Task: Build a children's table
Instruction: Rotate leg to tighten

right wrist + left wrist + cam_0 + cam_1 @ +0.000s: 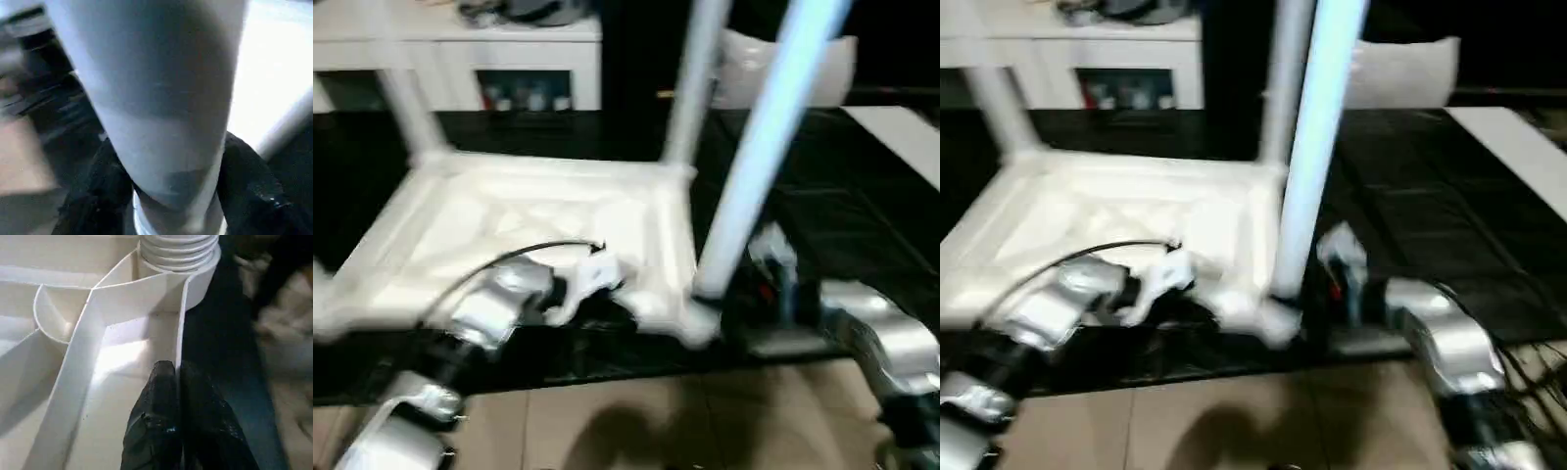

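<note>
The white tabletop (509, 225) lies upside down on the black work table (862, 235), ribs facing up. Legs stand upright at its far left corner (406, 98) and far right corner (690, 88). A third leg (764, 147) rises from the near right corner socket (178, 249). My left gripper (177, 369) is shut on the thin rim wall of the tabletop just beside that socket. My right gripper (171, 196) reaches in from the right at the base of the near right leg, its black fingers (254, 191) pressed against both sides of it.
A white cabinet (460, 59) with glass doors stands behind the work table. A pale bundle (783, 64) sits at the back right and a white board (901, 137) at the right edge. Tan floor (636, 421) shows below the table's front edge.
</note>
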